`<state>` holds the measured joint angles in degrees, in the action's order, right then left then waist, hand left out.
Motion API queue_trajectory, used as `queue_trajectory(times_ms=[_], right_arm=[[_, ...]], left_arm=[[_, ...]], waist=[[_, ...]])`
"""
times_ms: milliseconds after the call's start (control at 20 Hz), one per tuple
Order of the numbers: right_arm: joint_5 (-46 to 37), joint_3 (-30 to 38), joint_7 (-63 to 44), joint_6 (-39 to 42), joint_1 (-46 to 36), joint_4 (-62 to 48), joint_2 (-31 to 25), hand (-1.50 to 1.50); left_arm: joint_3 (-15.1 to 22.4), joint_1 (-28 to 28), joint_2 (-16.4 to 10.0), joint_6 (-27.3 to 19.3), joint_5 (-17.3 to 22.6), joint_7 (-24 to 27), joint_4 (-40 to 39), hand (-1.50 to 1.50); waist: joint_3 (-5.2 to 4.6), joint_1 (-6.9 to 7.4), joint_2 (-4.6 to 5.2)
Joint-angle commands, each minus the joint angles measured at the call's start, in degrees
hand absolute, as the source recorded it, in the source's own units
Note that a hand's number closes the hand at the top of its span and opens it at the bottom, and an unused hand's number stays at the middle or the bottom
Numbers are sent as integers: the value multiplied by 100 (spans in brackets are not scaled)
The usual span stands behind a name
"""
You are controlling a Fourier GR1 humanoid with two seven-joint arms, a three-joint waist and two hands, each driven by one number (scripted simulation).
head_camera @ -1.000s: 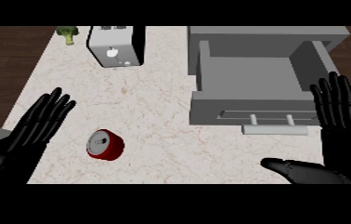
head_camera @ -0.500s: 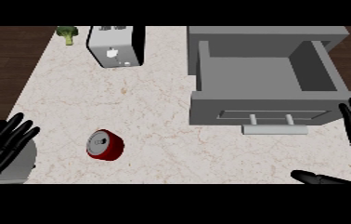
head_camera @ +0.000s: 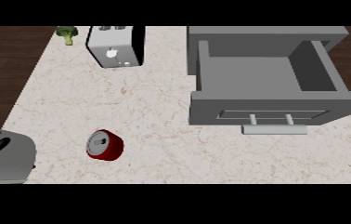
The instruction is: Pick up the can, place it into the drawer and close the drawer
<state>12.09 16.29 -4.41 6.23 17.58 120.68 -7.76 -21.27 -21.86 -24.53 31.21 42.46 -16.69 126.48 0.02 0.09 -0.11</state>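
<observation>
The red can (head_camera: 105, 145) stands upright on the marble counter (head_camera: 137, 102) at the lower left, its silver top facing up and left. The grey drawer (head_camera: 264, 108) stands pulled open at the right, its inside bare, and a pale bar handle (head_camera: 274, 129) sticks out of its front. A grey object (head_camera: 15, 158) shows, at the lower left edge, a short way left of the can and apart from it. Only a fingertip of my left hand is visible.
A silver toaster (head_camera: 116, 46) stands at the back left of the counter. A small piece of broccoli (head_camera: 66, 34) lies beside it near the counter's left edge. Dark wood floor (head_camera: 17, 65) shows past that edge.
Both black hands have slid out of the picture, all but a left fingertip, the left toward the lower left and the right toward the lower right. The can and the drawer have not moved.
</observation>
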Motion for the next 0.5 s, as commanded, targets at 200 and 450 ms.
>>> queue_trajectory(times_ms=[200, 450], right_arm=[[101, 157, 158, 344, 299, 142, 122, -150], [384, 479, -60, 525, 413, 336, 91, -150]], left_arm=[[-19, 192, -71, -563, 1076, -964, -123, -150], [60, 608, -17, -692, 1164, -1298, -452, -150]], waist=[[1, -22, 7], [-2, -35, 9]])
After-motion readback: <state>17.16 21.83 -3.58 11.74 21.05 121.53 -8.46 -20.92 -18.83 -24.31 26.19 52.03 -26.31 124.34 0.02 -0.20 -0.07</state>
